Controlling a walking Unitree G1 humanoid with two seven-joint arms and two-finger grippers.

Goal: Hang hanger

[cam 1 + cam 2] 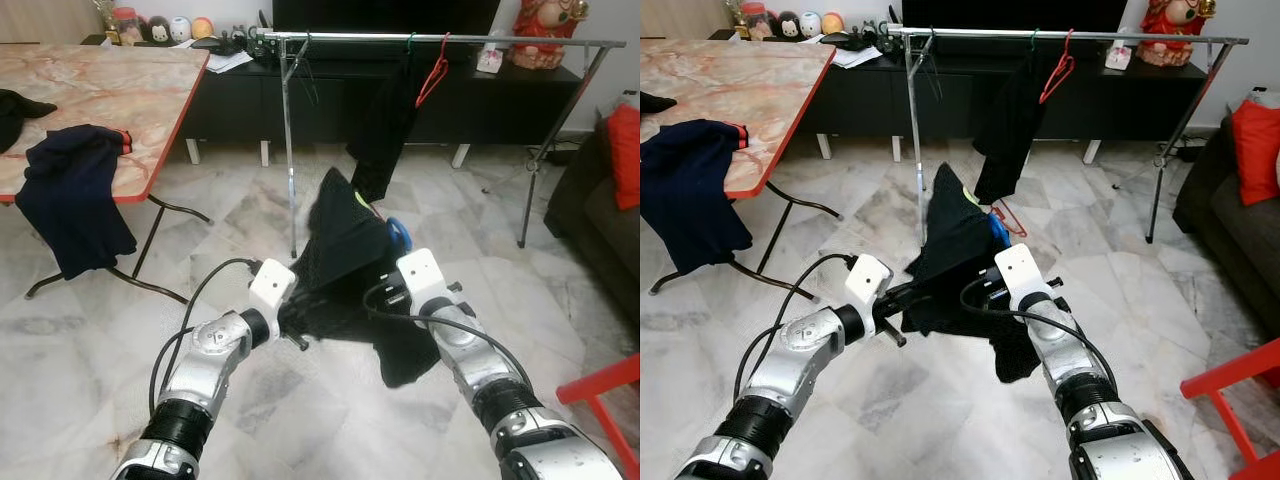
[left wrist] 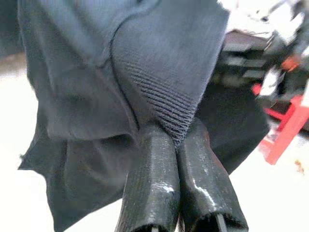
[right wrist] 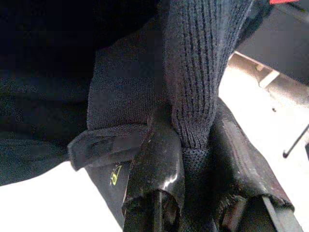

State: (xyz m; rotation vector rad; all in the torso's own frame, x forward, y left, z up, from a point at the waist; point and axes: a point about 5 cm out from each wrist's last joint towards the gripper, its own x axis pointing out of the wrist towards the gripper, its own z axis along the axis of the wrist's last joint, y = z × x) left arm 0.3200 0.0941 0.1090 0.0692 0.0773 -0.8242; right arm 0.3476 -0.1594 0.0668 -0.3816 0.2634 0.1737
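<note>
Left eye view: black garment (image 1: 352,262) held up between both grippers, in front of the clothes rail (image 1: 450,40) and lower than its bar; a blue hanger (image 1: 399,233) peeks out at the garment's right edge, mostly hidden by cloth; left gripper (image 2: 175,145) pinches the ribbed hem, fingers (image 2: 150,179) pressed together on the fabric; right gripper (image 3: 190,145) clamps a ribbed knit edge, cloth wedged between its fingers (image 3: 157,159), narrow gap; a yellow mark shows on the garment near the top.

On the rail: a red hanger (image 1: 433,72) hooked on the bar, empty, and just left of it a dark garment (image 1: 383,120) hanging down toward the floor; thin wire hangers near the rail's left post, hard to make out.

Left of the rail: a marble-top table (image 1: 100,90) with red edge; a navy garment (image 1: 70,195) draped over its near edge. Behind the rail: a long black cabinet (image 1: 230,105). Right of the rail: a dark sofa with a red cushion (image 1: 624,150); a red frame (image 1: 600,385) near the right arm, lower right.
</note>
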